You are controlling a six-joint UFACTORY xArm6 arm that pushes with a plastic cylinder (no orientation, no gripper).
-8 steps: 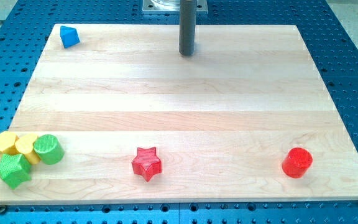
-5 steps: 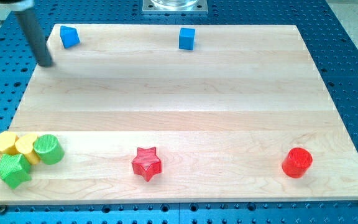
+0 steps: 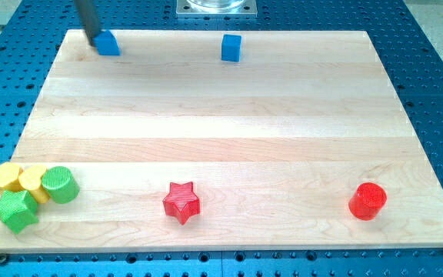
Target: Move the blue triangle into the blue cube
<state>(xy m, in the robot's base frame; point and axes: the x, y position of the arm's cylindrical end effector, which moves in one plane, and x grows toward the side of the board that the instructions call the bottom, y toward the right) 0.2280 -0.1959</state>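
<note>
The blue triangle [image 3: 108, 43] lies near the board's top left corner. My tip [image 3: 95, 41] is right against its left side, with the rod rising up and to the left out of the view. The blue cube [image 3: 231, 48] stands near the top edge at the middle, well to the right of the triangle, with bare board between them.
A wooden board [image 3: 229, 131] lies on a blue perforated table. A yellow block [image 3: 6, 177], a second yellow block [image 3: 31, 180], a green cylinder [image 3: 59, 185] and a green star [image 3: 14, 210] cluster at the bottom left. A red star [image 3: 181, 201] and a red cylinder [image 3: 368, 201] lie along the bottom.
My tip moved from the left board edge up and right to the triangle's left side. The blue triangle has slid a little to the right. The cube has not moved.
</note>
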